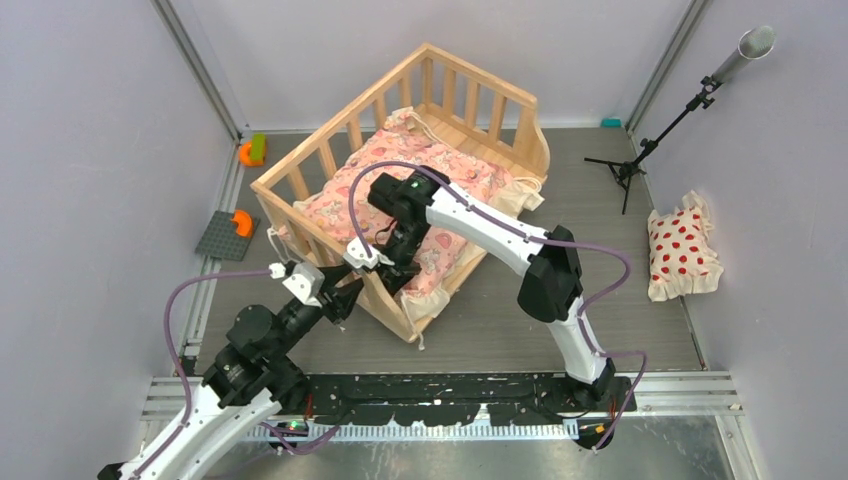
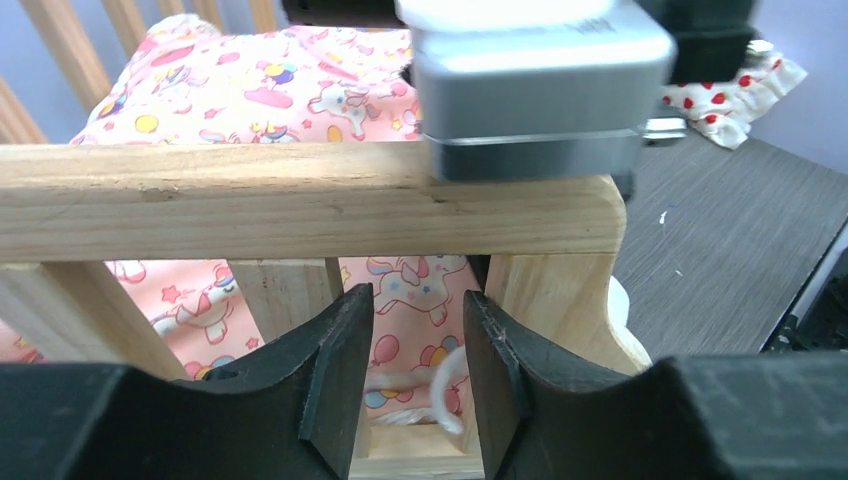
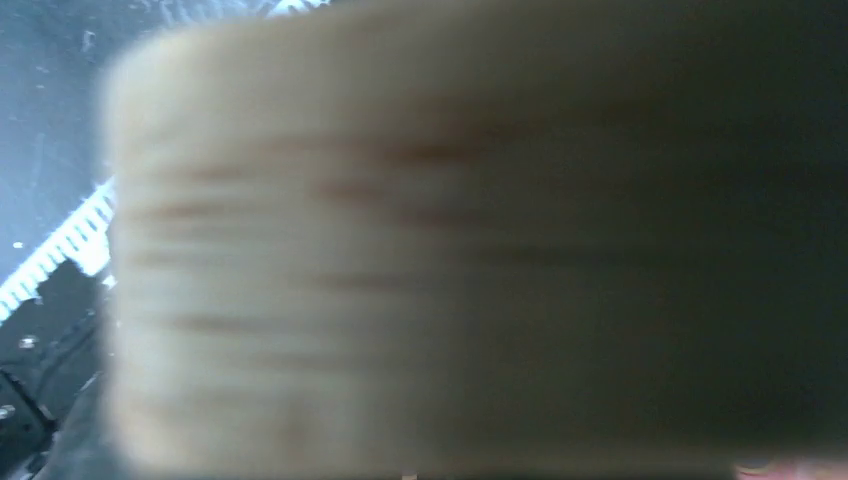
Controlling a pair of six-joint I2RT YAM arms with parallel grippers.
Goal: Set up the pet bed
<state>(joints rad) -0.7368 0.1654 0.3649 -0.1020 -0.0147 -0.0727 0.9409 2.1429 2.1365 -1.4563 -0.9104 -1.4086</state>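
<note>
Left gripper (image 2: pixel 415 390): I read its two black fingers (image 2: pixel 335 385) as parted, with nothing between them. They point at the near rail of the pet bed (image 2: pixel 250 200), just under its top bar and beside the corner post. Through the gap, beyond the fingertips, a cream tie (image 2: pixel 452 378) loops behind the rail.

Right gripper (image 1: pixel 383 268): it comes down inside the bed behind the same top bar, its fingers lower than the left gripper's. Its own camera shows only blurred wood (image 3: pixel 300 250) pressed close, and the fingers are hidden. Its jaws are closed. I cannot tell whether they pinch anything.

Beyond both grippers, the pink cartoon-print cushion (image 1: pixel 420 180) lies inside the pet bed (image 1: pixel 480 85), one edge draped over the low side to the right of the right gripper. The bed stands on the grey table (image 1: pixel 600 210), its slatted rails upright.

Well to the right of the right gripper, apart from the bed, the white pillow with red dots (image 1: pixel 683 250) rests on the table. A microphone stand (image 1: pixel 660 130) rises farther back.
</note>
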